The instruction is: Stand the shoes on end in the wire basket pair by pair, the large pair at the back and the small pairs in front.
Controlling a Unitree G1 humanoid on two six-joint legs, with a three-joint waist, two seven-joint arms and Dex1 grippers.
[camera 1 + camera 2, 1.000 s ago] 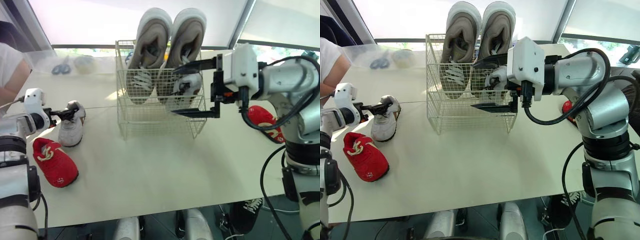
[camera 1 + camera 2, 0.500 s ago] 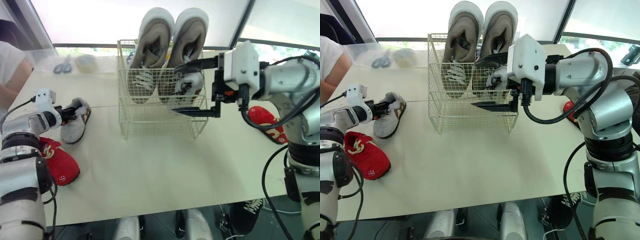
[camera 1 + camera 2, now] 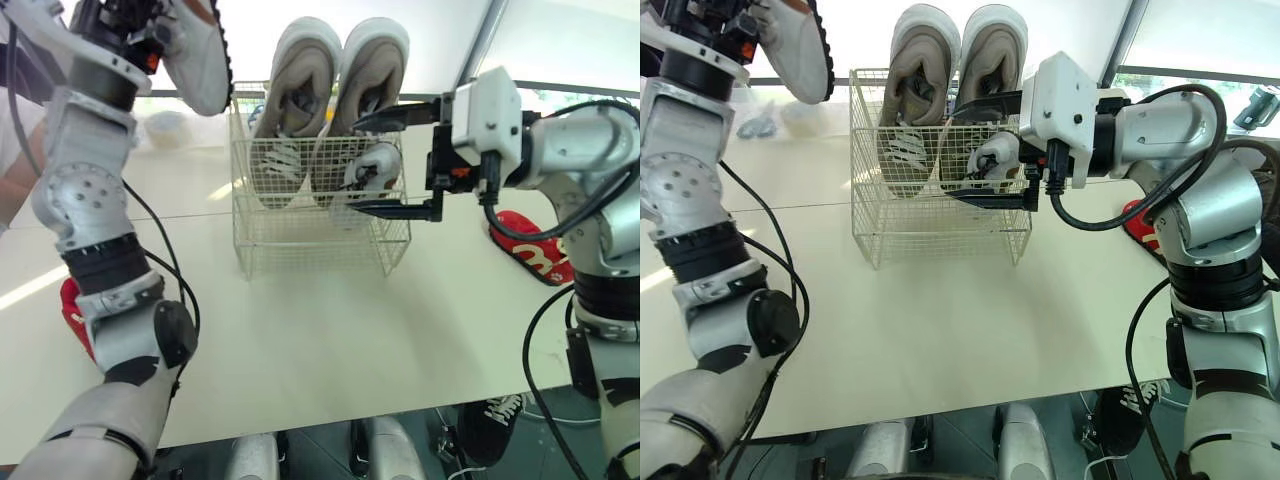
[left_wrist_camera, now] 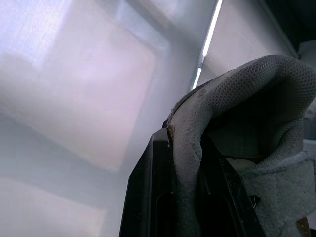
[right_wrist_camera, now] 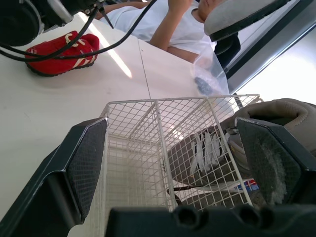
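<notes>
My left gripper (image 4: 187, 197) is shut on the heel collar of a small grey-white shoe (image 3: 195, 50), held high to the upper left of the wire basket (image 3: 250, 215). The large grey pair (image 3: 305, 90) stands on end at the basket's back. A small white shoe (image 3: 375, 165) stands in the front right part of the basket. My right gripper (image 3: 385, 165) is open at the basket's right side, one finger above and one below that shoe. One red shoe (image 3: 70, 305) lies on the table at the left behind my left arm, another red shoe (image 3: 525, 245) at the right.
A person in a white shirt (image 5: 163, 19) sits at the table's far left. A clear bag (image 3: 165, 125) lies at the back left of the table. A black shoe (image 3: 490, 420) lies on the floor beyond the table's front right edge.
My left gripper shut on the small grey-white shoe on the table and lifted it high, up beside the basket's top left. The right arm stayed in place.
</notes>
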